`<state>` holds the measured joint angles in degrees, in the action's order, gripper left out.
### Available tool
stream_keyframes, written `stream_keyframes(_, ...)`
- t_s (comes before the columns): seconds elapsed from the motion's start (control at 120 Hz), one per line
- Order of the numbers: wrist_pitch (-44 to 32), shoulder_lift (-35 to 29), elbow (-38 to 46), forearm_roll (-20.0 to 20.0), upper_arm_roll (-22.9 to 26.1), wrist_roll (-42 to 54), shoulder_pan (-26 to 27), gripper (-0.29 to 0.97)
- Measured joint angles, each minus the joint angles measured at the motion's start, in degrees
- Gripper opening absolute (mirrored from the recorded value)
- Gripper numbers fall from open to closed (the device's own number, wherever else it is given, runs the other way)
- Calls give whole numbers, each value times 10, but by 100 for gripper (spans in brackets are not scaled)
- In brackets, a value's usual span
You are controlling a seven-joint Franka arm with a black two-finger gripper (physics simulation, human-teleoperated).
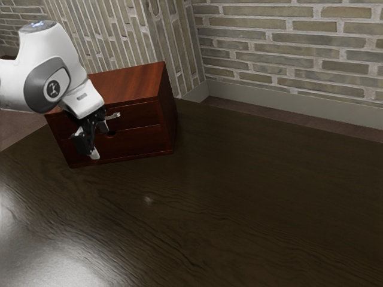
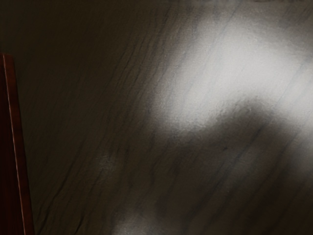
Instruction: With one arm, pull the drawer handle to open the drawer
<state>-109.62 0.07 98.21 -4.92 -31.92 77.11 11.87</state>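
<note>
Two black fingers (image 1: 93,149) of the gripper (image 1: 85,144) stand apart, holding nothing. The drawer handle (image 1: 112,115) sits just above them, ungrasped. Judging this the approach step: next, rise to bracket the handle, close, then pull away from the wooden cabinet (image 1: 137,84).

Dim room, glossy dark tabletop (image 1: 251,197).
I see pale glare at seven o'clock in the exterior view; the wrist view has sheen at two o'clock, shadow beneath.
</note>
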Motion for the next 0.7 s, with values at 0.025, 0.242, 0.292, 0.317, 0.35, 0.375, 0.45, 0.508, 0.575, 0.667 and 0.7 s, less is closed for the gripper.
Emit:
stream_keyframes(0.025, -1, 3, -3, 5, -6, 3, 6, 68)
stream_keyframes(0.242, -6, 28, -26, 29, -27, 18, 11, 68)
stream_keyframes(0.292, -7, 30, -27, 31, -28, 20, -1, 68)
stream_keyframes(0.317, -7, 30, -27, 32, -28, 21, -8, 68)
stream_keyframes(0.35, -7, 30, -27, 32, -28, 21, -17, 68)
stream_keyframes(0.375, -7, 31, -27, 33, -27, 22, -25, 68)
stream_keyframes(0.45, -8, 41, -33, 34, -26, 23, -46, 68)
stream_keyframes(0.508, -8, 50, -39, 35, -24, 24, -48, 68)
stream_keyframes(0.575, -8, 59, -48, 38, -23, 25, -40, 68)
stream_keyframes(0.667, -8, 69, -58, 40, -23, 26, -37, 68)
stream_keyframes(0.7, -8, 72, -61, 41, -23, 27, -40, 68)
